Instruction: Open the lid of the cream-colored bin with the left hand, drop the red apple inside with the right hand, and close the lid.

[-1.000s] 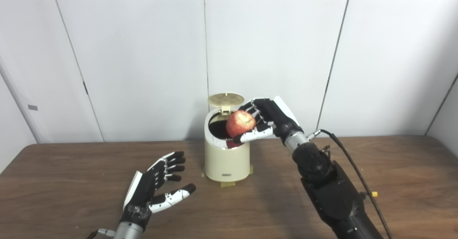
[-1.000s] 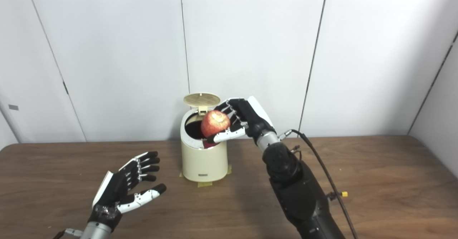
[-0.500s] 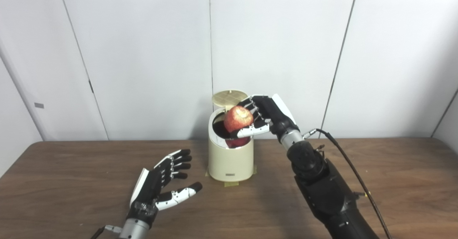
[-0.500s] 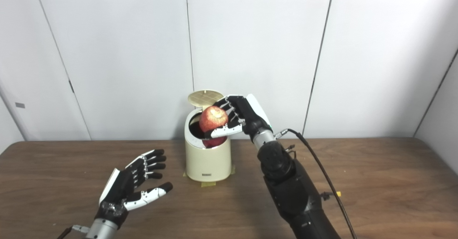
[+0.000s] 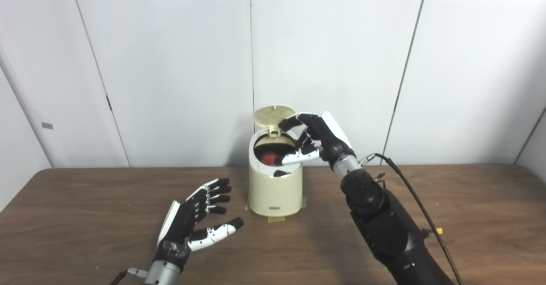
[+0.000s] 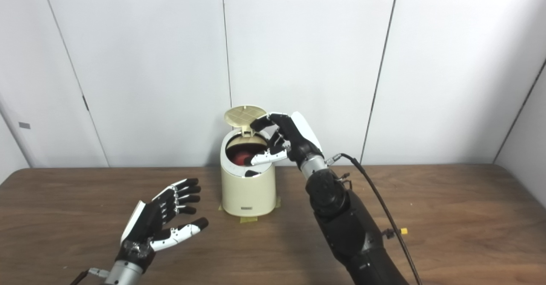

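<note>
Right hand [image 5: 313, 138] sits over the mouth of the cream-colored bin [image 5: 275, 189], fingers spread and loosely curled, nothing in its grasp. Thumb reaches across the opening; the other fingers arch above it, their tips close to the lid [image 5: 273, 114].

Red apple [image 5: 268, 158] is below that hand, down inside the bin. Only a red patch shows through the opening, partly behind the thumb. No contact between apple and hand that I can see.

Lid is flipped up on its hinge at the far side of the bin from the robot, underside facing us, just beside the right hand's fingertips. Can't tell if they touch it.

Left hand [image 5: 194, 216] is well apart from the bin, down to the left of the right hand, hovering low over the table [image 5: 85, 216]. Palm turned inward, fingers fanned out, thumb stuck out toward the bin. It grips nothing.

Bin stands upright between the two hands, nearer the right one, with bits of tape [image 5: 275, 219] at its base. A black cable [image 5: 409, 187] runs along the right forearm, on its outer side.
</note>
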